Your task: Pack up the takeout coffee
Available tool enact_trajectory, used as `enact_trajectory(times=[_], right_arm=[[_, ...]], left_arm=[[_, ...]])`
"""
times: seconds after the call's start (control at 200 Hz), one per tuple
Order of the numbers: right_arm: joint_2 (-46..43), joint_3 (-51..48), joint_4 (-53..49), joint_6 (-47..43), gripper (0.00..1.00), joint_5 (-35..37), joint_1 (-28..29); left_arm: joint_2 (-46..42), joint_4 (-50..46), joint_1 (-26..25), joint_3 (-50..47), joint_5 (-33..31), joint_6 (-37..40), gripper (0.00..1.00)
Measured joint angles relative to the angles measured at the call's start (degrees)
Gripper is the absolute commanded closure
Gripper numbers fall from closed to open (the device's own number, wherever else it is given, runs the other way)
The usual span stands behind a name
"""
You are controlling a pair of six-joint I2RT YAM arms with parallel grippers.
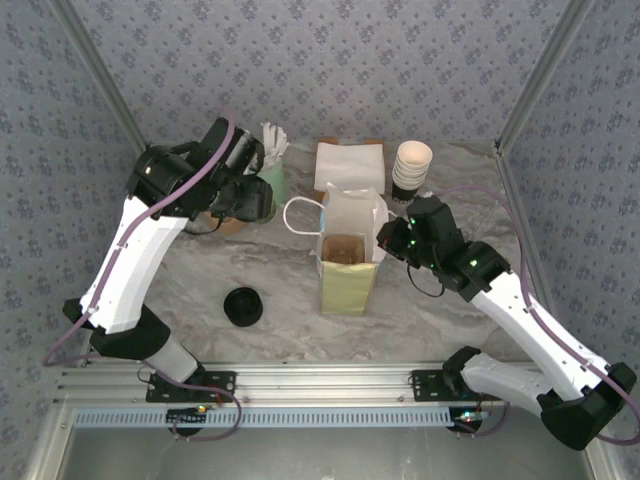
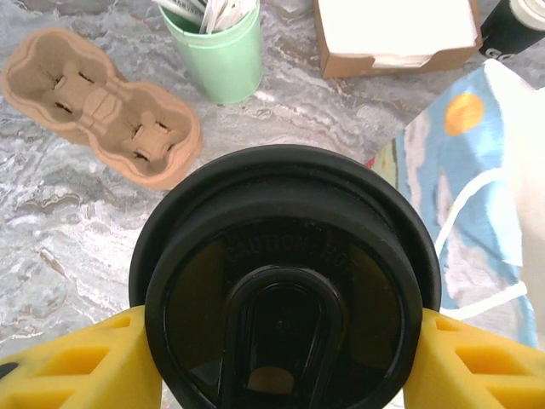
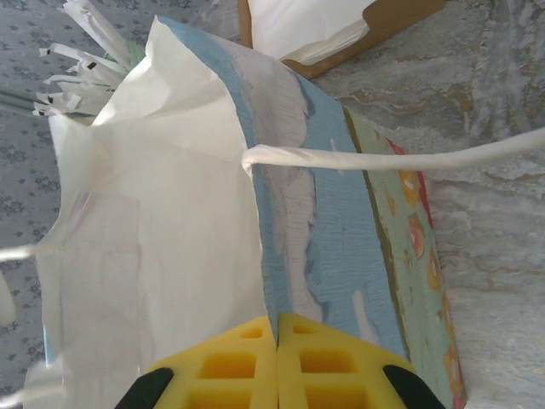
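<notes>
The takeout coffee (image 2: 285, 290) shows its black round lid from above, with a yellow finger (image 2: 77, 366) pressed on either side. My left gripper (image 2: 285, 362) is shut on it, holding it above the marbled table. In the top view the left gripper (image 1: 250, 200) hangs at the back left, left of the paper bag (image 1: 350, 270). The bag stands upright and open in the middle. My right gripper (image 1: 385, 240) is at its right rim. In the right wrist view the right gripper (image 3: 278, 328) is shut on the bag's upper edge (image 3: 264, 281).
A mint cup with white sticks (image 1: 272, 170) and a brown cardboard cup carrier (image 2: 102, 106) sit by the left gripper. A brown box of napkins (image 1: 350, 165) and a stack of paper cups (image 1: 412, 165) stand behind the bag. A black round lidded thing (image 1: 243, 305) stands front left.
</notes>
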Motion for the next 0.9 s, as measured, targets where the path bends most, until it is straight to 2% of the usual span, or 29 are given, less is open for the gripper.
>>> enact_trajectory(times=[0.32, 0.555, 0.9], right_arm=[[5.9, 0.9, 6.0, 4.3, 0.91, 6.6, 8.7], [7.1, 1.4, 8.0, 5.6, 0.78, 7.3, 10.7], [7.5, 1.4, 8.9, 5.8, 0.81, 8.0, 11.9]], left_arm=[[3.8, 0.0, -1.9, 11.2, -1.5, 0.4, 0.39], [4.8, 0.0, -4.1, 14.6, -1.8, 0.3, 0.40], [6.9, 0.0, -7.0, 18.5, -3.3, 0.3, 0.40]])
